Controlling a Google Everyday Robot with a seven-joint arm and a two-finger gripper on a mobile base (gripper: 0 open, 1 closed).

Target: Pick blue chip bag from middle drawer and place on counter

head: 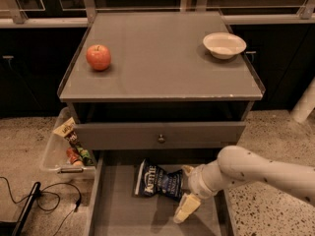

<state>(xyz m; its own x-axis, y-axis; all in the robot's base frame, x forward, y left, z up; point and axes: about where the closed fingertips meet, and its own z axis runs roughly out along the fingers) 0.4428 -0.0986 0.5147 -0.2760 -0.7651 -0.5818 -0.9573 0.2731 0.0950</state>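
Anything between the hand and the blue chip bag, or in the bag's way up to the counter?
Nothing visible separates the hand from the blue chip bag; it is at the bag's right edge in the middle drawer. Going up, the upper drawer front and the counter edge sit above, just behind the bag.

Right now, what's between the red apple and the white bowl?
Only bare grey counter, in the camera view. The gripper is down in the grey drawer beside the blue chip bag.

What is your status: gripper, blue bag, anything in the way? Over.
Gripper open inside middle drawer, at blue chip bag's right edge. Bag on drawer floor, not lifted. Counter: apple left, bowl right.
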